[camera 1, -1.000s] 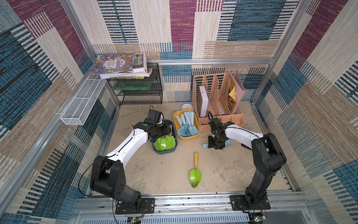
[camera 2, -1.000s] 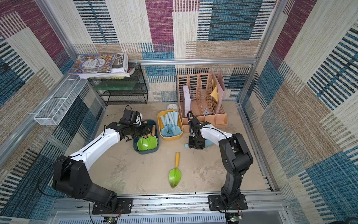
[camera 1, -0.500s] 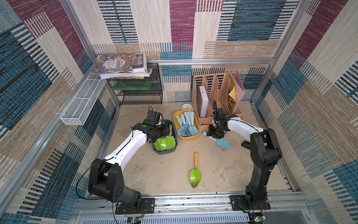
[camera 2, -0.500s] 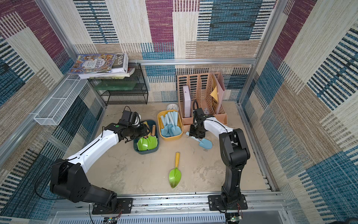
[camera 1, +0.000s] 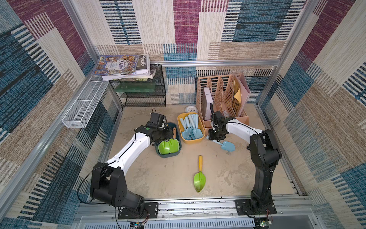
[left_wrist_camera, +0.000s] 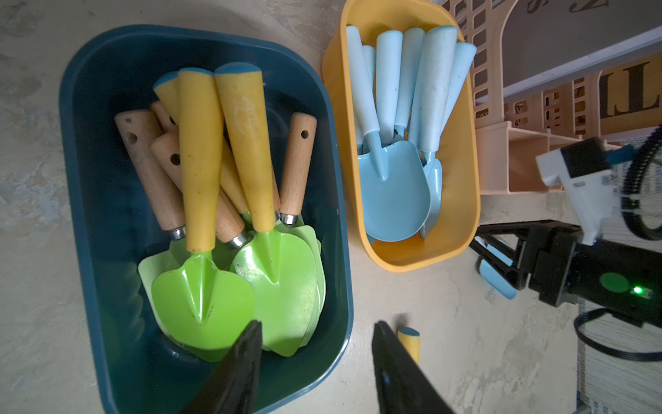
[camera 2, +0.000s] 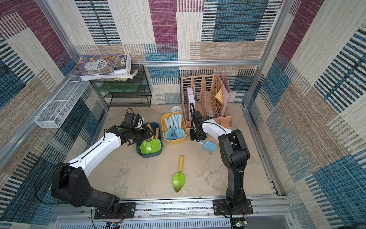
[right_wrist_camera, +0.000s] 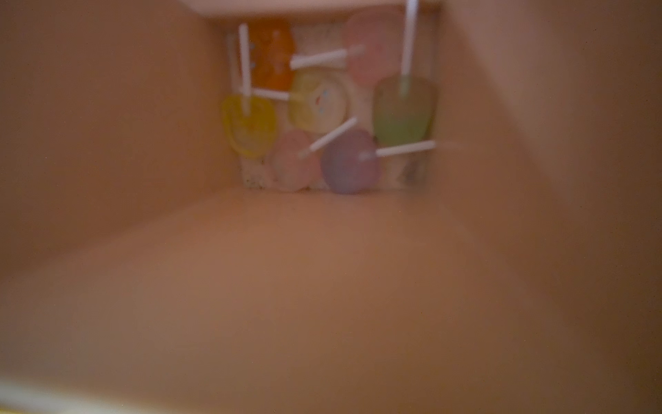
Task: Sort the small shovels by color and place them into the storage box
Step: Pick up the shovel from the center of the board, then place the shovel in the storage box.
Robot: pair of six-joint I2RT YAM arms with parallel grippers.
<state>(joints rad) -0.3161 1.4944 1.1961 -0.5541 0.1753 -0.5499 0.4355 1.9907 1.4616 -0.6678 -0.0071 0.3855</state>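
Several green small shovels [left_wrist_camera: 272, 279] with yellow or wooden handles lie in the dark blue storage box [left_wrist_camera: 86, 200]. Pale blue ones [left_wrist_camera: 394, 193] fill the yellow box [left_wrist_camera: 465, 200] beside it. My left gripper [left_wrist_camera: 317, 328] hangs open and empty over the blue box's near rim. Another green shovel [camera 1: 200, 178] lies loose on the floor in both top views. My right gripper [camera 1: 214, 137] is part open at the handle of a pale blue shovel [camera 1: 228, 146] just right of the yellow box. Its blade points away from that box. The right wrist view shows a blurred peach compartment with lollipops in it.
A peach file organizer [camera 1: 221, 93] stands right behind the right gripper, with lollipops [right_wrist_camera: 322, 104] in one compartment. A black wire shelf [camera 1: 142, 93] with books and a white mesh basket [camera 1: 85, 105] sit at the back left. A small clock [camera 1: 190, 109] lies behind the yellow box.
The right gripper pulled back towards the organizer and the yellow box, and the pale blue shovel's blade came out from under it. The left arm barely moved.
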